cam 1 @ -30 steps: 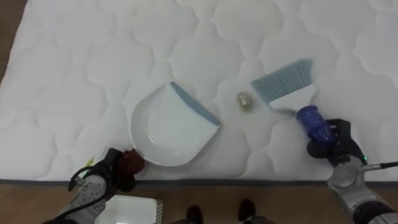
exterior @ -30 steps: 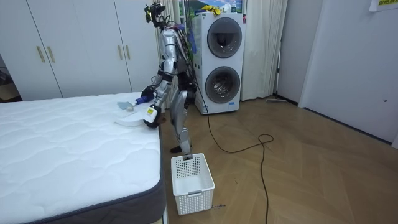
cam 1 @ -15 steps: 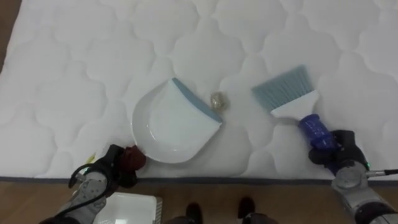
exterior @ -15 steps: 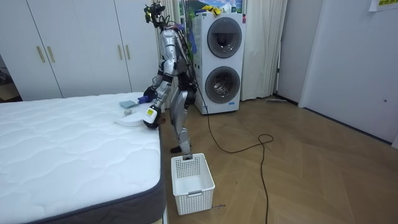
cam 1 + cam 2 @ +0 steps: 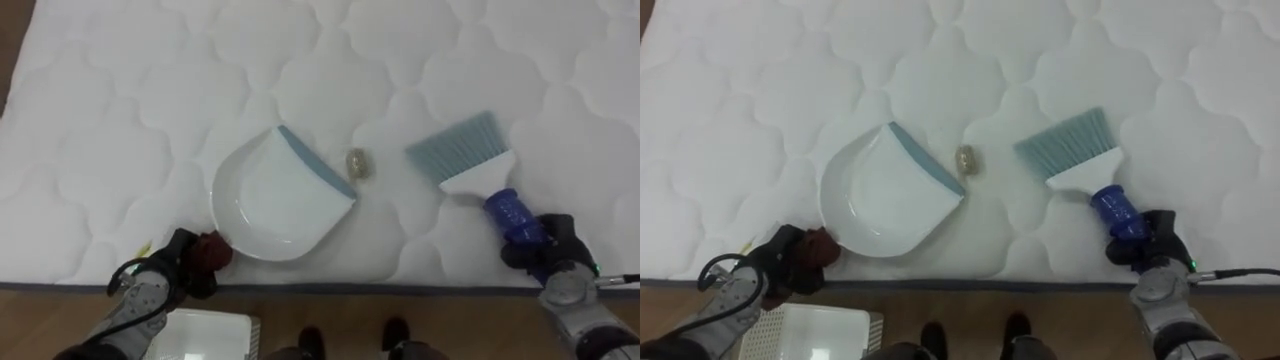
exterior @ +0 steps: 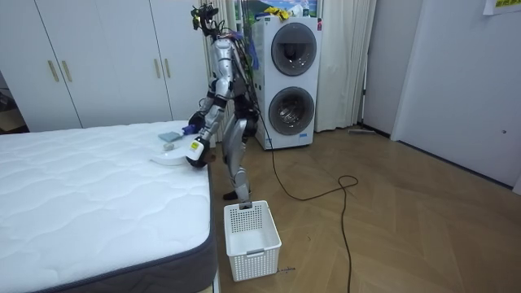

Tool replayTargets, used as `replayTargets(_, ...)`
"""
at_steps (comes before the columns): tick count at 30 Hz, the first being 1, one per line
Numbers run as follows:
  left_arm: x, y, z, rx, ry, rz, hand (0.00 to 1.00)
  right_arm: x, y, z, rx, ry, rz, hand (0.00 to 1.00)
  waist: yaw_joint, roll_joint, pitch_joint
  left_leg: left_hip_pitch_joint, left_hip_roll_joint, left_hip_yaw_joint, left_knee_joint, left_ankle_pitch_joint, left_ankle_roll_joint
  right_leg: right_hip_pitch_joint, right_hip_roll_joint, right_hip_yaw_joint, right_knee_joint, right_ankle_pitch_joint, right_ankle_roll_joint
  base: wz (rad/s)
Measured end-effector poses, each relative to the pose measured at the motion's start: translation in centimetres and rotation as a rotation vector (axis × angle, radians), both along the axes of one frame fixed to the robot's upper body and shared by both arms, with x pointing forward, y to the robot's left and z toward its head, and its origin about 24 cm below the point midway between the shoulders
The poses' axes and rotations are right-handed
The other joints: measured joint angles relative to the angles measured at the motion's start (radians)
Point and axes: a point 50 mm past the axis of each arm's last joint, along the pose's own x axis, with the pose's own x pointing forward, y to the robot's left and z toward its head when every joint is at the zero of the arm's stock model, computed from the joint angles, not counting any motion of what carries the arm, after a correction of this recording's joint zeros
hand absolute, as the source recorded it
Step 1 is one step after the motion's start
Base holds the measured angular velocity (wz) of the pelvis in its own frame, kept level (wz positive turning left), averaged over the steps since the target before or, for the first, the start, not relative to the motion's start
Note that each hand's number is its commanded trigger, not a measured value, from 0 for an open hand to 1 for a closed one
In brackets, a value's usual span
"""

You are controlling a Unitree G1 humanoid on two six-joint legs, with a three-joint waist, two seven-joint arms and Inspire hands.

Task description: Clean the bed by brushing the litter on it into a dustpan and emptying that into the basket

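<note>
— What's over on the left?
— The left hand [image 5: 160, 283] is clenched round the dark red handle of the white dustpan [image 5: 270, 200]. The dustpan lies flat on the bed [image 5: 120, 120], near its front edge. A white basket [image 5: 205, 338] stands on the floor below.
— And the rubbish?
— A small crumpled scrap [image 5: 356, 163] lies on the bed just beside the dustpan's blue-grey lip, between dustpan and brush.
— The right?
— The right hand [image 5: 556, 258] grasps the blue handle of the brush [image 5: 462, 150]. Its bristles are near the scrap, not touching.

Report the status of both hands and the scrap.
Left hand shut on dustpan. Right hand shut on brush. Scrap at dustpan's lip, not inside. Nothing between.
</note>
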Motion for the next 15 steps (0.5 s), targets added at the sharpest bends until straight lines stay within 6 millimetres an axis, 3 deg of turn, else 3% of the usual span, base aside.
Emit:
replayTargets(5,1.2,0.2,1.0,0.075,-0.022,-0.053,1.0,0.2,-1.6,0.9,-0.155,0.076,0.075,1.0,0.002,-0.014,0.001,-0.013,0.001,0.0,0.008,0.0,0.001,-0.012,0.0,0.0,0.014,0.0,0.0,0.02)
replayTargets(12,1.9,2.5,2.7,0.218,-0.036,-0.107,1.0,1.4,-5.1,4.5,-0.517,0.211,0.259,1.0,0.016,-0.07,0.0017,-0.011,0.012,0.022,0.002,0.0,0.001,-0.022,0.004,0.008,0.004,0.007,-0.007,-0.1)
replayTargets(15,2.2,3.0,3.4,0.263,-0.055,-0.133,1.0,2.4,-5.2,5.6,-0.636,0.243,0.335,1.0,0.034,-0.089,0.003,-0.011,0.022,0.028,-0.005,0.002,-0.002,-0.021,0.003,-0.015,-0.006,0.018,-0.015,-0.14)
